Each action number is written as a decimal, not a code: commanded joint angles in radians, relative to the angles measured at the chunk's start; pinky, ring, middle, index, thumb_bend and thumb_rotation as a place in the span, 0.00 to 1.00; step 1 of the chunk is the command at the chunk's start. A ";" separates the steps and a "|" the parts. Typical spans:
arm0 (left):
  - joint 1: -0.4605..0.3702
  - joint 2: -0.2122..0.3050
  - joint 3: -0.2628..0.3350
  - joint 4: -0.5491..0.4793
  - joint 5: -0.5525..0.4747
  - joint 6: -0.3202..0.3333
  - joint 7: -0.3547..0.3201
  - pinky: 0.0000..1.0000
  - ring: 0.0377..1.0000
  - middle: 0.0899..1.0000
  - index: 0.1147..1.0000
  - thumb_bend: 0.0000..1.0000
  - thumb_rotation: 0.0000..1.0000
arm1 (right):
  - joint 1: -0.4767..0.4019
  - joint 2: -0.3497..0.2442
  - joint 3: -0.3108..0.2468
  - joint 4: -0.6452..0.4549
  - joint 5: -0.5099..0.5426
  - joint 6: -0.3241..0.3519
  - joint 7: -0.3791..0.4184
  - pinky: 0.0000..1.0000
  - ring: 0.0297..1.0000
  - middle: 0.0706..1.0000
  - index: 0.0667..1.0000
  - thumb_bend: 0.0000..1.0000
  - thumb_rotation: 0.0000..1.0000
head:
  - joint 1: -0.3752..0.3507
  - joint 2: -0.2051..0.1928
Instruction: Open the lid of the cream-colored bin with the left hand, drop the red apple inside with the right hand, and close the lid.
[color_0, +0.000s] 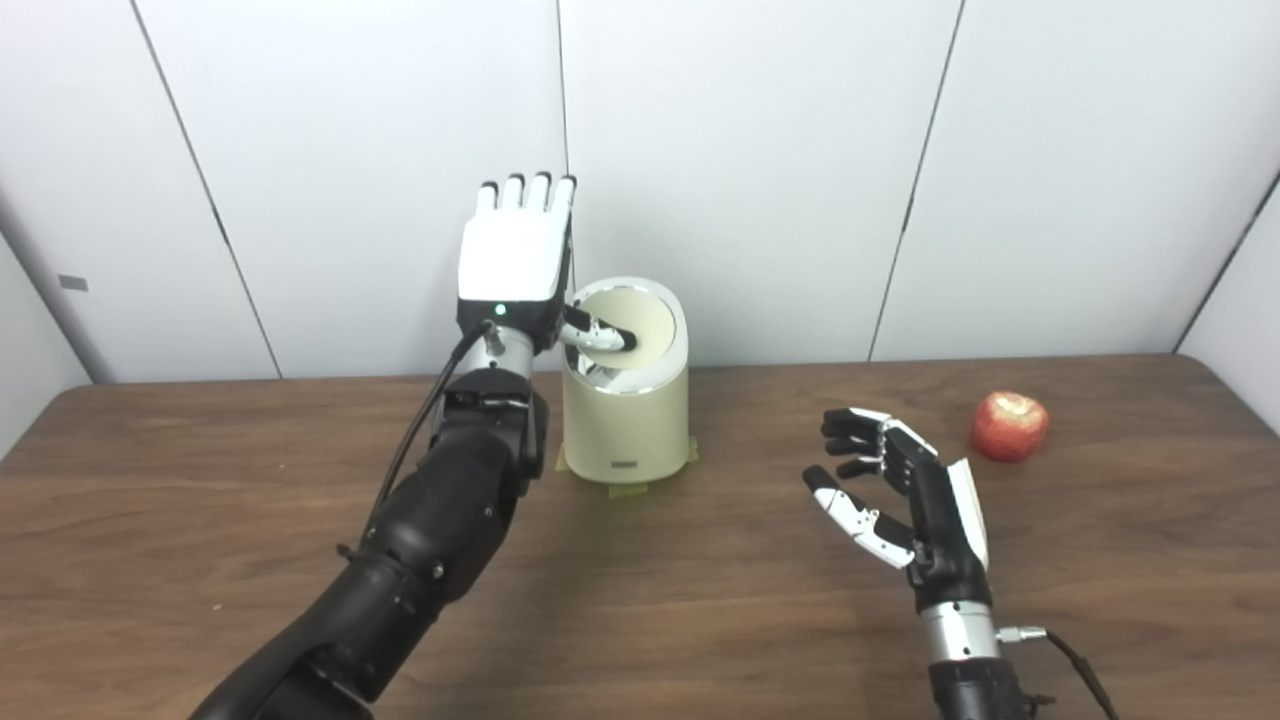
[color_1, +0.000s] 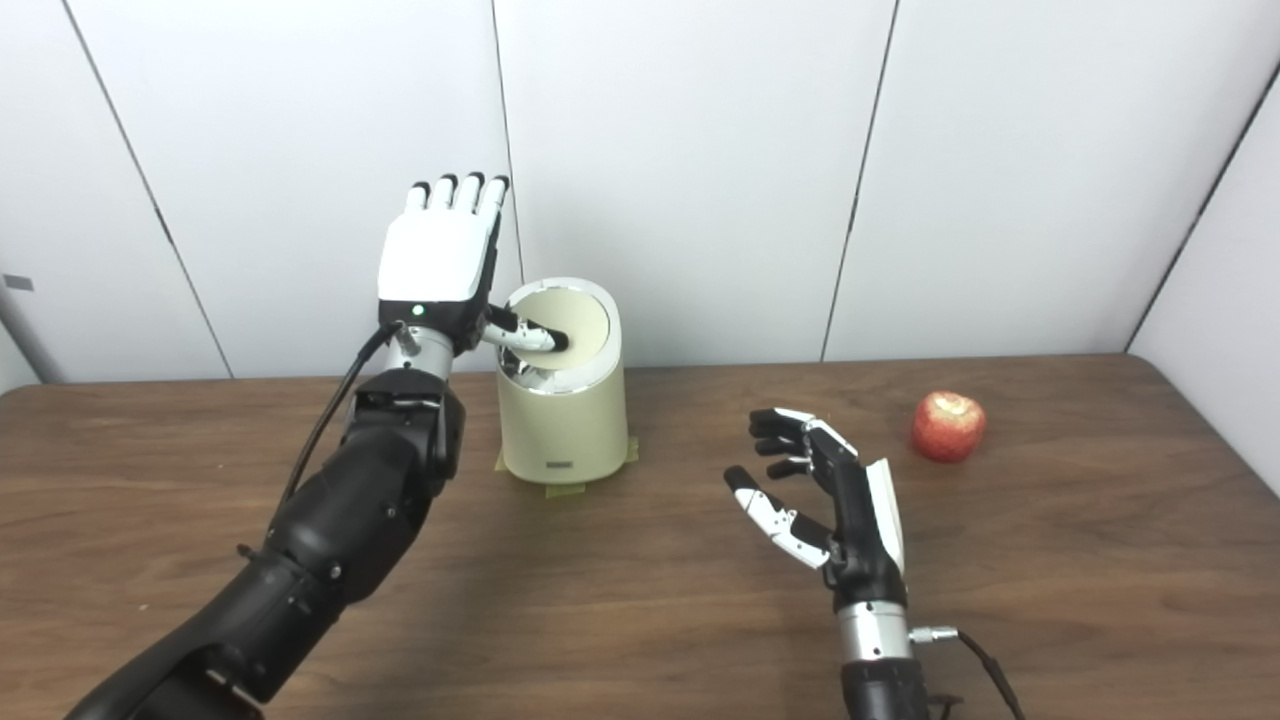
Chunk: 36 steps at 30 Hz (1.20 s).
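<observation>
**A:** Left hand (color_0: 515, 262) is up beside the bin (color_0: 627, 412), fingers straight and side by side, nothing gripped. Its thumb (color_0: 598, 334) pokes across the round lid (color_0: 632, 322), which sits tilted in the bin's top. Can't tell if it's really pressing.

**B:** Right hand (color_1: 822, 500) hangs low over the tabletop (color_1: 640, 590), fingers loosely curled, apart, holding nothing. The apple (color_1: 948, 426) sits well off to its right, toward the back, untouched.

**A:** Views differ much?

**B:** Barely. The right one shows a bit more of the bin's left side beside the wrist.

**A:** Bare wood between hand and apple. The bin stands near the back edge by the wall (color_0: 760, 160), on tape bits (color_0: 628, 490).
</observation>
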 joint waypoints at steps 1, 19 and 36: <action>-0.026 0.022 -0.003 0.040 0.003 -0.009 0.035 1.00 1.00 1.00 1.00 1.00 0.18 | -0.005 0.011 0.009 -0.002 -0.019 -0.019 -0.015 0.53 0.63 0.64 0.64 0.26 0.31 | -0.001 0.001; 0.056 -0.097 0.293 -0.102 -0.490 -0.133 0.083 1.00 1.00 1.00 1.00 0.66 1.00 | 0.002 0.018 0.008 -0.020 -0.012 -0.007 -0.013 0.53 0.62 0.64 0.64 0.26 0.26 | -0.010 0.006; 0.349 -0.104 0.502 -0.543 -1.033 -0.522 -0.051 0.76 0.82 0.81 0.80 0.24 0.88 | -0.011 0.011 0.000 -0.104 -0.119 0.003 -0.067 0.54 0.63 0.65 0.65 0.26 0.39 | -0.005 0.002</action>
